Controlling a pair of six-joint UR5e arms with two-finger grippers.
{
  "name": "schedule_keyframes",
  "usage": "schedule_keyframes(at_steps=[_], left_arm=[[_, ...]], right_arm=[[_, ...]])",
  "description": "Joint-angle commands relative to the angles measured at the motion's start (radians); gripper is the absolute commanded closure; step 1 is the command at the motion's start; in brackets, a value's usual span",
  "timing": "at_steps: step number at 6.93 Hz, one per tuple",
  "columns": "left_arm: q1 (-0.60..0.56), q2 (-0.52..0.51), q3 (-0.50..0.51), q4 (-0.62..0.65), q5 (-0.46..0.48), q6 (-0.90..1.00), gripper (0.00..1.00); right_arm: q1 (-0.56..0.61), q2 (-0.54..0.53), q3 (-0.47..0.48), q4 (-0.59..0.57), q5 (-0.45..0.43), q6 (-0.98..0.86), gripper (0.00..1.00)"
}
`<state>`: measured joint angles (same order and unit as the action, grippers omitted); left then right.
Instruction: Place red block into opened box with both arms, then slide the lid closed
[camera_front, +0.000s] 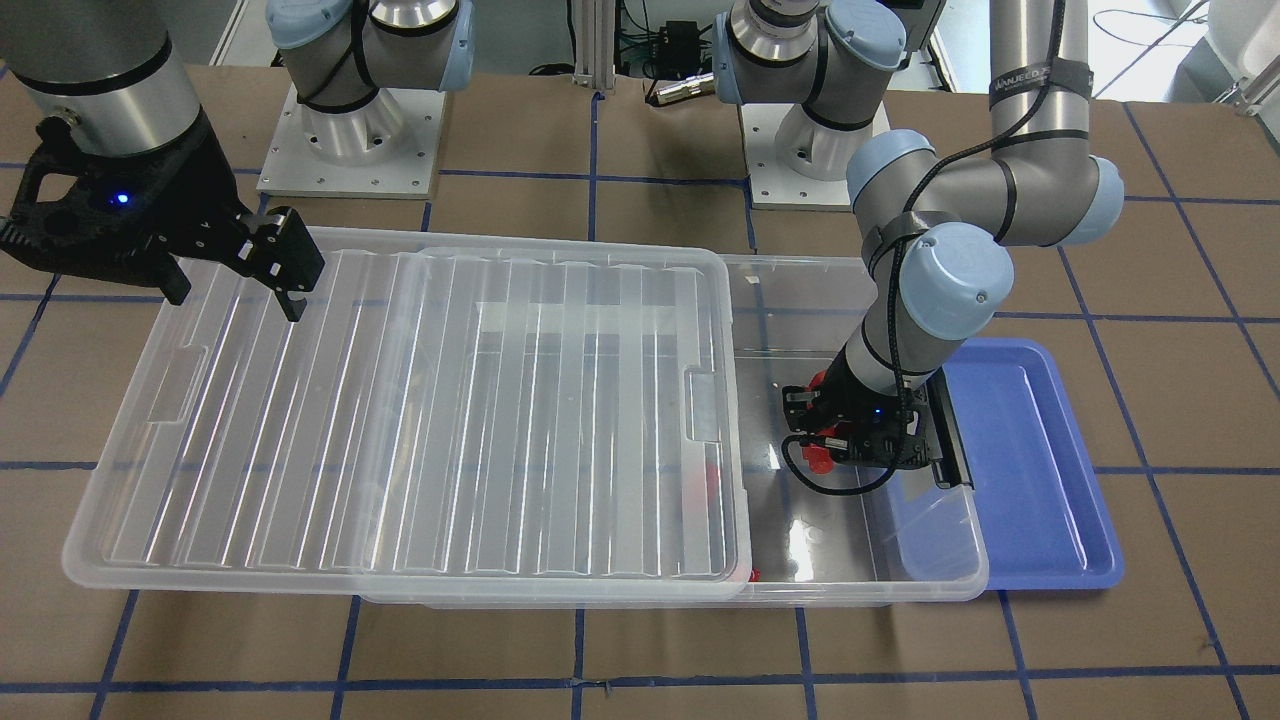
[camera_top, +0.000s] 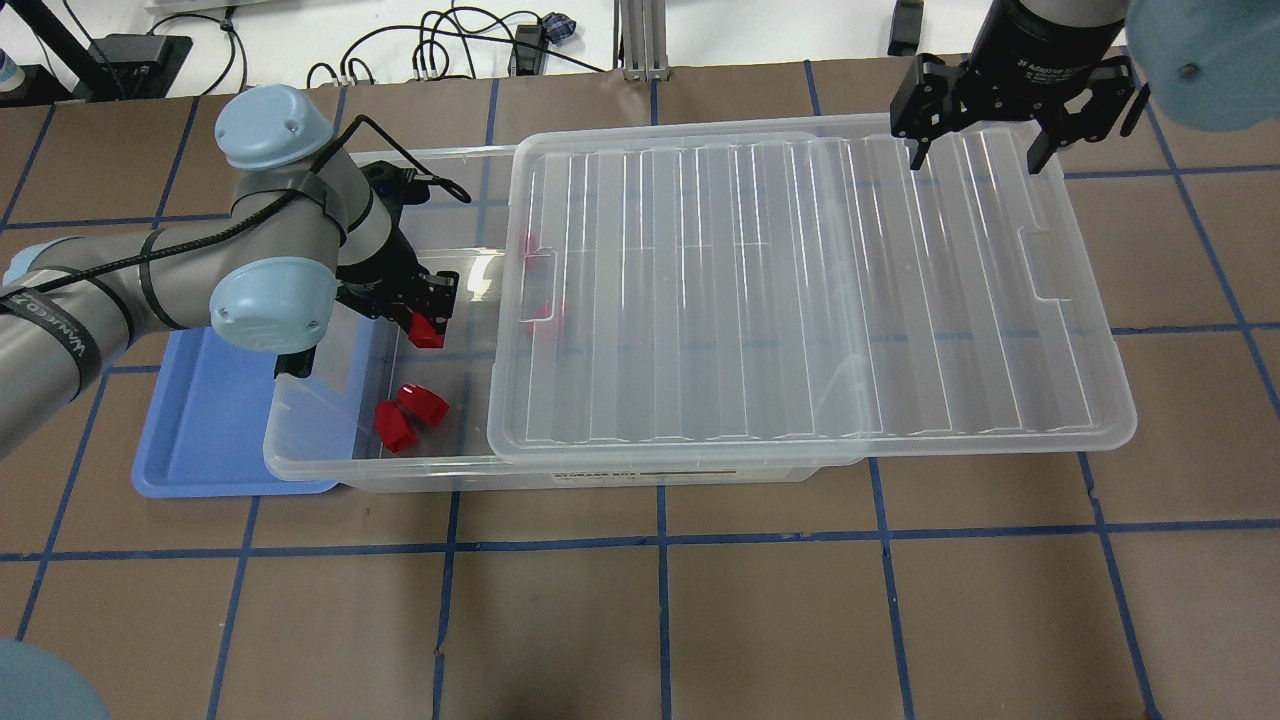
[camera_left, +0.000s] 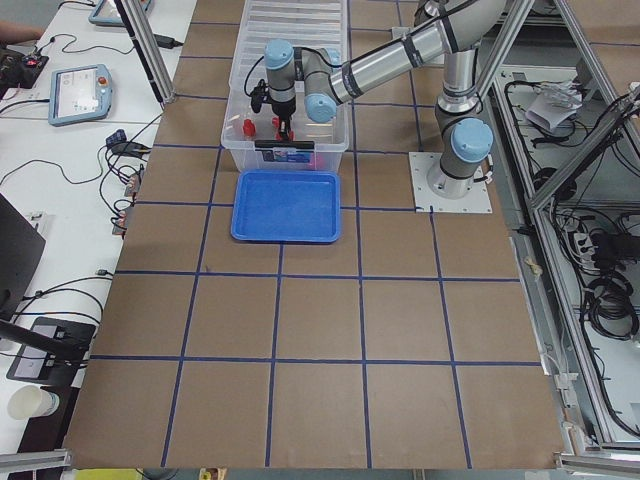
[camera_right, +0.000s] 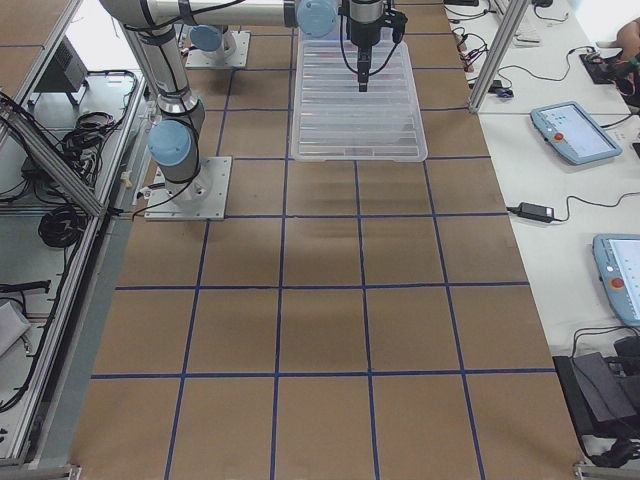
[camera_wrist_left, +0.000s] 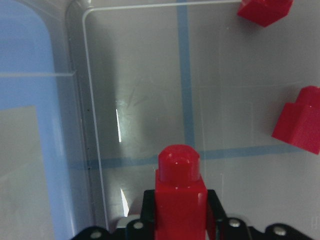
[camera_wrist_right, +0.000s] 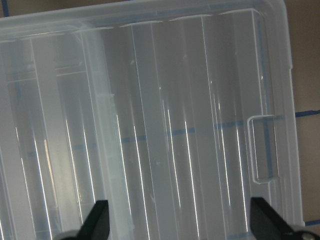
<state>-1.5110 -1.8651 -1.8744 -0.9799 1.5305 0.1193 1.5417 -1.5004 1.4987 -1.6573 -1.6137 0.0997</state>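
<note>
My left gripper (camera_top: 425, 320) reaches down into the uncovered end of the clear box (camera_top: 330, 468) and is shut on a red block (camera_wrist_left: 179, 197), stub pointing forward, held over the box floor near its end wall. The same red block (camera_front: 818, 461) shows below the wrist in the front-facing view. The ribbed clear lid (camera_top: 800, 290) lies slid aside and covers most of the box, overhanging its far end. My right gripper (camera_top: 985, 150) hovers open over the lid's outer end (camera_wrist_right: 165, 130), touching nothing.
Two loose red blocks (camera_top: 410, 412) lie on the box floor near the wall on my side, and two more (camera_top: 548, 315) show through the lid's edge. A blue tray (camera_top: 200, 420) lies against the box's latch end, partly under my left arm. Brown table with blue tape lines surrounds it all.
</note>
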Motion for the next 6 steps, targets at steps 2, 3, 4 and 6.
schedule_keyframes(at_steps=[2,3,4,6], left_arm=[[0.0,-0.034,-0.02,0.07,-0.001,-0.009,0.75],[0.0,-0.034,-0.005,0.067,0.0,-0.004,0.3],[0.0,-0.028,0.02,0.061,0.002,-0.007,0.08],[-0.011,0.02,0.111,-0.075,0.002,-0.006,0.0]], right_arm=[[-0.029,0.006,0.002,-0.001,-0.012,-0.037,0.0],[-0.096,0.005,0.002,-0.001,-0.015,-0.075,0.0],[-0.197,0.005,0.002,0.001,-0.015,-0.165,0.0],[-0.335,0.014,0.056,-0.028,-0.018,-0.387,0.0]])
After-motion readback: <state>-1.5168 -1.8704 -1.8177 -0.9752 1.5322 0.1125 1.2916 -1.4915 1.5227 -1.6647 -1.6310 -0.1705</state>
